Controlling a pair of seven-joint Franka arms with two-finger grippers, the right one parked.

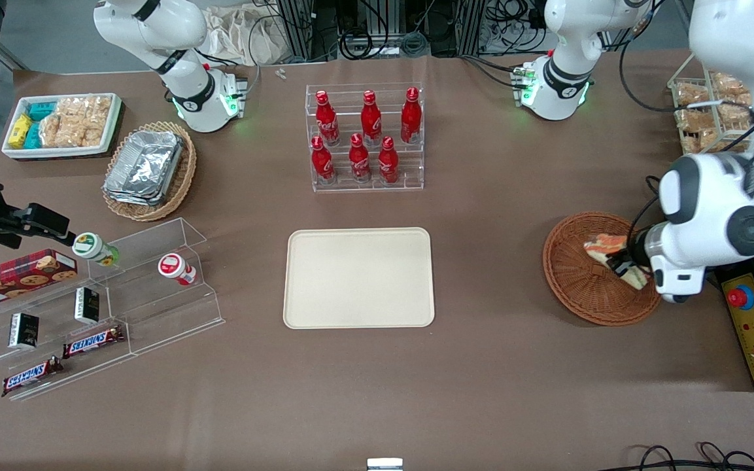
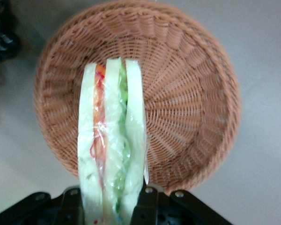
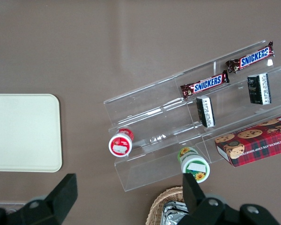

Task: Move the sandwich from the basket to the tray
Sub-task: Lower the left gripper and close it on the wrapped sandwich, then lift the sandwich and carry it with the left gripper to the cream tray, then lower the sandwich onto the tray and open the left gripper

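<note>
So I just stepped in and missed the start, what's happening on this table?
The left arm's gripper is over the round wicker basket with its fingers shut on the wrapped sandwich. The sandwich shows above the basket's weave, apparently lifted. The cream tray, toward the middle of the table, has nothing on it yet, so the transfer is not done.
</note>
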